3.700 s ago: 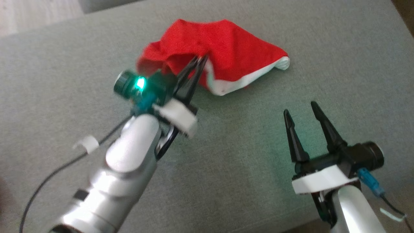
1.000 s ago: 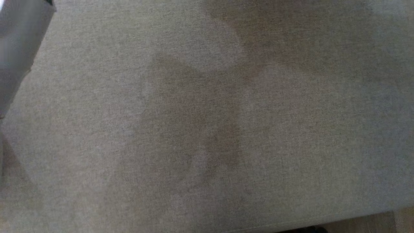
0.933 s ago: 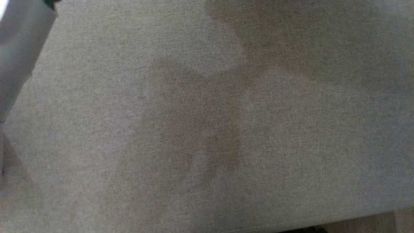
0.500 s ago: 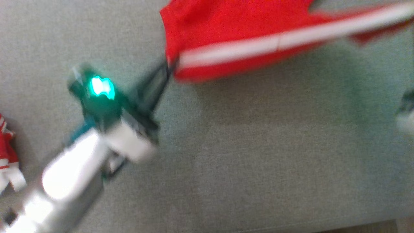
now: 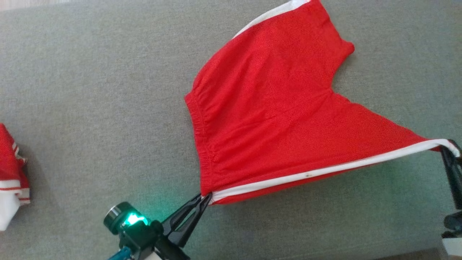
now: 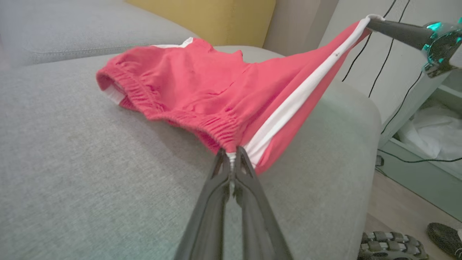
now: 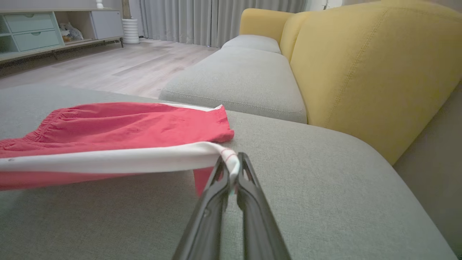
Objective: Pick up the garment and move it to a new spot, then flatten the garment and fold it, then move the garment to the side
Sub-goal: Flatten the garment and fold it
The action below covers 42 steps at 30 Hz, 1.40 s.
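On the grey cushion (image 5: 90, 90) (yellow backrest (image 7: 379, 65) behind), red shorts (image 5: 274, 108).

You have on view:
- Shorts (image 5: 274, 119): red, with a white stripe along the near edge.
- Cushion (image 5: 90, 108): plain grey weave.
- Sofa back (image 7: 361, 61), far side: mustard yellow.
- Left gripper (image 5: 205, 197) and right gripper (image 7: 231, 164): black fingers.
- Lamp (image 5: 131, 219), on the left wrist: green.
- Second garment (image 5: 9, 173), far left: red with white bands.

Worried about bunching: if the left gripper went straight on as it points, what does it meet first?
The red shorts themselves, it seems: the left gripper is shut on their waistband corner.
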Available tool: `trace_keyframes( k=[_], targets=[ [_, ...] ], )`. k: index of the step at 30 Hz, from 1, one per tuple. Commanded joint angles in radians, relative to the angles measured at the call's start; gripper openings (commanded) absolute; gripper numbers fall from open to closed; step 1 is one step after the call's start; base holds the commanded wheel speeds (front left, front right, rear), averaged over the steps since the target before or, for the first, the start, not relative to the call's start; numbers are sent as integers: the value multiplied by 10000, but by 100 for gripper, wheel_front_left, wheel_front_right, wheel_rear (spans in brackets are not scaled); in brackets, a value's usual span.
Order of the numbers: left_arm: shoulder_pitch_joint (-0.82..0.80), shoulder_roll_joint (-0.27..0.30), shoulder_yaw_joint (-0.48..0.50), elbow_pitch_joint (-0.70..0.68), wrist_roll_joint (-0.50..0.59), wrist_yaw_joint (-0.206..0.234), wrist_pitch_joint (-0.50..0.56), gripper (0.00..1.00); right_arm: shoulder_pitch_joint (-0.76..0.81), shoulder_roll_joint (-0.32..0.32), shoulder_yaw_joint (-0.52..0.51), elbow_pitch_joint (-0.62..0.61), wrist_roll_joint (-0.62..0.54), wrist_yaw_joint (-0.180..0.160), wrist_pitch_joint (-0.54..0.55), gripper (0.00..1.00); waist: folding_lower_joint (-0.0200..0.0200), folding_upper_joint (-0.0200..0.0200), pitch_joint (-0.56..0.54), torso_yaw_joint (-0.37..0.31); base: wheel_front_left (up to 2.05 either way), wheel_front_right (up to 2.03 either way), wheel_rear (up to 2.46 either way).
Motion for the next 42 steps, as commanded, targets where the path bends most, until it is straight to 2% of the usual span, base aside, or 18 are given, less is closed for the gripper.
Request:
trace_keyframes(
  k=[1,3,7,13,17,22,30,35,36,37,38,39,40,41,42],
  targets=[
    [-138,408,390,-439,-78,161,-8,0,-51,-433,-252,-394,49,-9,108,0,2,-1,-18,12,0,0,0],
    [-244,360,571,-807,-269,197,-5,0,-252,-610,-278,-557,-100,-9,346,0,2,-1,-9,79,0,0,0],
    [-1086,94,852,-1076,-566,-63,190,0,-1315,-1149,-38,-451,-60,-9,930,0,2,-1,206,401,0,0,0],
    [-3014,-374,1027,-525,-507,-595,689,0,-3328,-2282,394,285,341,-9,1822,0,2,-1,972,1110,0,0,0],
    [-4002,-762,1189,82,-513,-671,842,0,-4636,-3046,1155,1123,823,-9,2153,0,2,-1,1444,1457,0,0,0],
    [-5020,-1143,1178,959,-562,-883,962,0,-6412,-3632,2334,2073,1203,-9,2222,0,2,-1,1971,1819,0,0,0],
    [-5967,-1523,1106,1910,-615,-1041,935,0,-8921,-4042,4409,3445,1330,-9,2136,0,2,-1,2432,2107,0,0,0],
    [-6450,-1746,959,2399,-762,-1154,749,0,-10364,-3932,5637,4424,1573,-9,1961,1,2,-1,2612,2178,0,0,0],
    [-6534,-1791,934,2510,-791,-1168,708,0,-10604,-3881,5834,4614,1602,-9,1886,21,2,-1,2635,2182,0,0,0],
    [-6597,-1850,930,2621,-836,-1177,662,0,-10824,-3825,5977,4830,1596,-9,1775,96,2,-1,2650,2183,0,0,0],
    [-6643,-1912,950,2738,-884,-1181,608,0,-11038,-3745,6047,5046,1519,-9,1554,100,2,-1,2662,2181,0,0,0],
    [-6665,-1974,975,2866,-932,-1183,560,13,-11214,-3620,6085,5241,1442,-9,1224,100,2,-1,2662,2175,0,0,0],
    [-6661,-2037,998,2992,-982,-1183,512,53,-11328,-3468,6081,5476,1406,-9,910,100,2,-1,2645,2164,0,0,0],
    [-6636,-2104,1054,3099,-1026,-1143,437,100,-11380,-3337,6121,5709,1366,-9,672,100,2,-1,2611,2154,0,0,0],
    [-6595,-2165,1121,3185,-1035,-1064,346,100,-11399,-3227,6154,5917,1317,-9,469,100,2,-1,2564,2142,0,0,0]
  ],
)
